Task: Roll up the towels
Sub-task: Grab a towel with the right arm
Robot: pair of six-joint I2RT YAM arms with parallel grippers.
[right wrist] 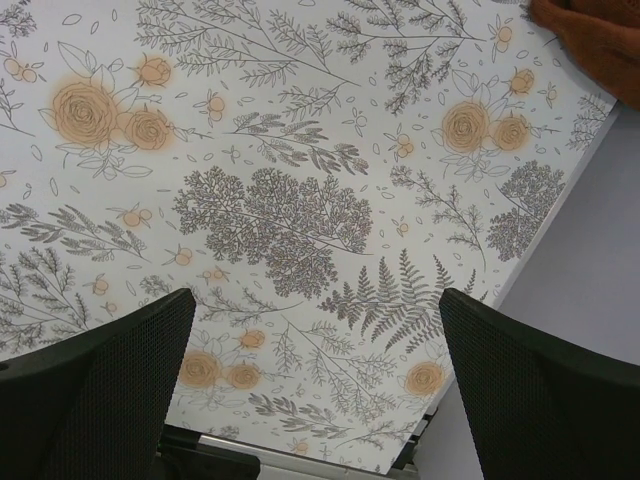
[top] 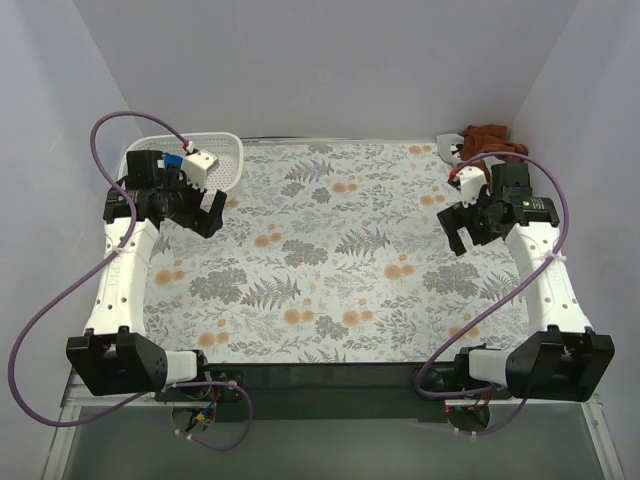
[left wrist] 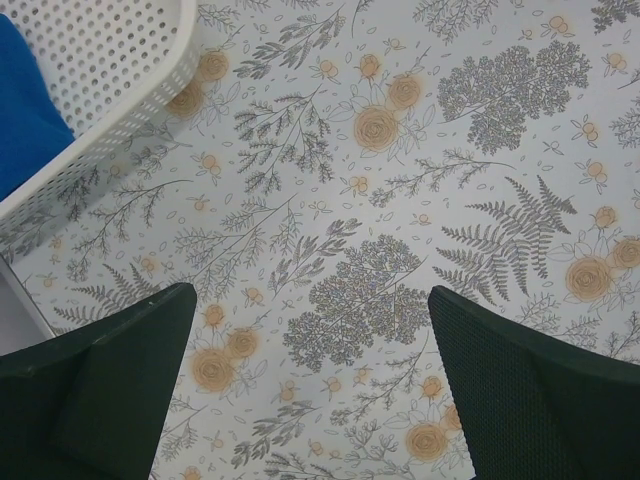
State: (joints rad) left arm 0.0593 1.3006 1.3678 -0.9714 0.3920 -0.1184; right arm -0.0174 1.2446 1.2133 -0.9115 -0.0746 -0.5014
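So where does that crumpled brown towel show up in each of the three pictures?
Top external: the rust-brown towel lies bunched at the far right corner of the flowered table cover.
Left wrist: not in it.
Right wrist: a piece of it fills the upper right corner of the picture, at the cover's edge.
Shared landmark: the flowered table cover, with its orange blooms and grey ferns, shows in all three views.
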